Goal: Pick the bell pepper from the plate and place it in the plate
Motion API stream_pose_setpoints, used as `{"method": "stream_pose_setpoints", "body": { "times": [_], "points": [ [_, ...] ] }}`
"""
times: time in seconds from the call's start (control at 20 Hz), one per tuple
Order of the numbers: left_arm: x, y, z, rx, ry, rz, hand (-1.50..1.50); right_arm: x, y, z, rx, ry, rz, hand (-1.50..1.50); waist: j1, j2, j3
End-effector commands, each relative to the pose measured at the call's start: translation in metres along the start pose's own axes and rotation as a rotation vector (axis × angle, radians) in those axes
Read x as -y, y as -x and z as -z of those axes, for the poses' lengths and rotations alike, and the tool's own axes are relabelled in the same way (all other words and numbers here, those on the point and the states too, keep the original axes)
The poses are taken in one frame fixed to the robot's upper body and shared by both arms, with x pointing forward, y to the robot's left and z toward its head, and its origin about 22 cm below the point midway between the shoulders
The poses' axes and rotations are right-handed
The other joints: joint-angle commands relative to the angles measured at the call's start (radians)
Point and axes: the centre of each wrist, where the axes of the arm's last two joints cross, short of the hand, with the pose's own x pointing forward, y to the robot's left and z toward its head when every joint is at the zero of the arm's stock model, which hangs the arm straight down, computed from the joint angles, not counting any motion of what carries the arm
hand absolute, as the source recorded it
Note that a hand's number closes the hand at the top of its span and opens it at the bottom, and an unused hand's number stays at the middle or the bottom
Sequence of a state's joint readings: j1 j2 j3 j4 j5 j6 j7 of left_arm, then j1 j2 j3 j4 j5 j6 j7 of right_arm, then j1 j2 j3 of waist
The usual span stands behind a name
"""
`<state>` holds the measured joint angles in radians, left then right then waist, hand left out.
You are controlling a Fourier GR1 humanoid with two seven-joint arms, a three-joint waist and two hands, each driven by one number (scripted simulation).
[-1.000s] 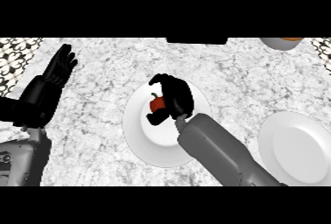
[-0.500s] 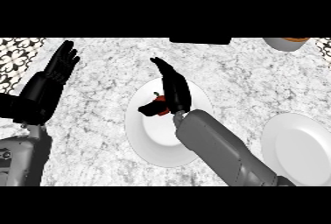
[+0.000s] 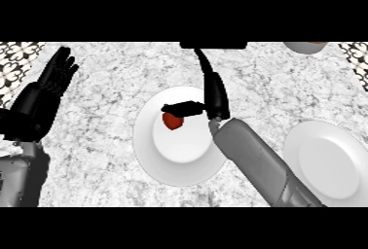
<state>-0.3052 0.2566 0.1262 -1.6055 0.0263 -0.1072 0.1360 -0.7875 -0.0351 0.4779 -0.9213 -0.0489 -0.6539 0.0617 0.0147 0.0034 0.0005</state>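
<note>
The right hand [image 3: 214, 92] is open, its thumb over the red bell pepper [image 3: 173, 120], fingers straight, over the near plate [image 3: 179, 165]; the left hand [image 3: 45, 92] is resting open

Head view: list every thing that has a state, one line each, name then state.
bell pepper: red, on the near plate, under the right robot hand's thumb.
near plate: on the counter, pepper on it, a little beyond its centre.
far plate: at the right, nothing on it.
right robot hand: fingers straight, thumb across the pepper.
left robot hand: open, resting at the left edge.
bowl: at the far edge, cut off.
</note>
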Motion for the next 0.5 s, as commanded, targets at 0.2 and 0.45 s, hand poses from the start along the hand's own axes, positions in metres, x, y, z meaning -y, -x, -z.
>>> {"method": "stream_pose_setpoints", "body": {
  "times": [0.2, 0.45],
  "points": [
    [-0.011, -0.005, -0.005, -0.016, -0.017, 0.015, 0.0, 0.087, 0.035, -0.019, 0.018, 0.068, 0.105, -1.5, -0.026, -0.008, 0.0],
    [0.001, 0.006, -0.019, -0.007, -0.031, 0.01, 0.0, 0.153, 0.054, -0.027, 0.042, 0.052, 0.085, -1.5, -0.019, -0.005, 0.0]
  ]
}}
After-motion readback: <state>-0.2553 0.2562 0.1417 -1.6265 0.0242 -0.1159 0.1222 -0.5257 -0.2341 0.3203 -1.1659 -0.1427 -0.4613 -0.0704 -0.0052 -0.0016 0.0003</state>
